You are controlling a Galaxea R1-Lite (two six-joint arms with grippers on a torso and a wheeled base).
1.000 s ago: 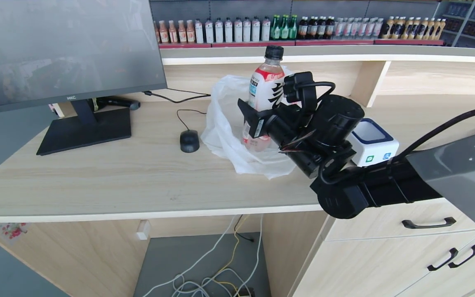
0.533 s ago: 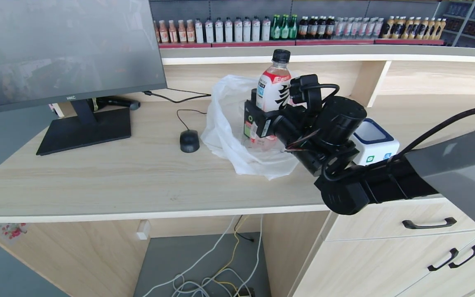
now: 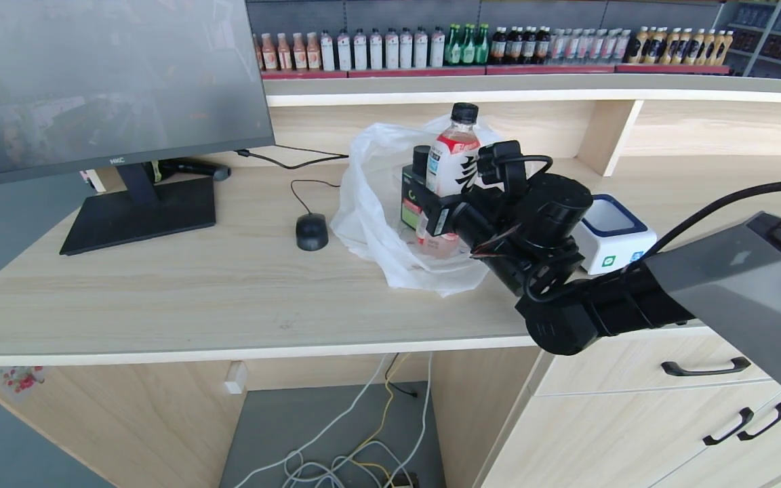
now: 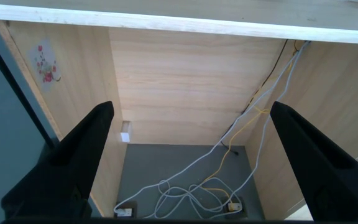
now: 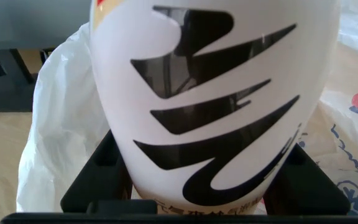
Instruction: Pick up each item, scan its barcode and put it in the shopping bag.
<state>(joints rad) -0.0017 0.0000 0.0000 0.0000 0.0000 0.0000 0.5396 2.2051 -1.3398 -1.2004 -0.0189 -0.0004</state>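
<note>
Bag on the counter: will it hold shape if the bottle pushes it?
Probably floppy: the bag is thin, crumpled plastic slumped on the counter. Likely light, so a nudge from the bottle could slide it, though the box inside may anchor it.

A black mouse (image 3: 311, 232) lies on the wooden counter (image 3: 160, 291), to the left of the right gripper (image 3: 439, 215). Farther left a dark monitor (image 3: 106, 74) stands on a flat black stand (image 3: 139, 213). Well behind the gripper, drink bottles (image 3: 485, 47) line a shelf. Below it to the right are drawers with black handles (image 3: 704, 368). Loose cables (image 3: 350, 454) lie under the counter.
</note>
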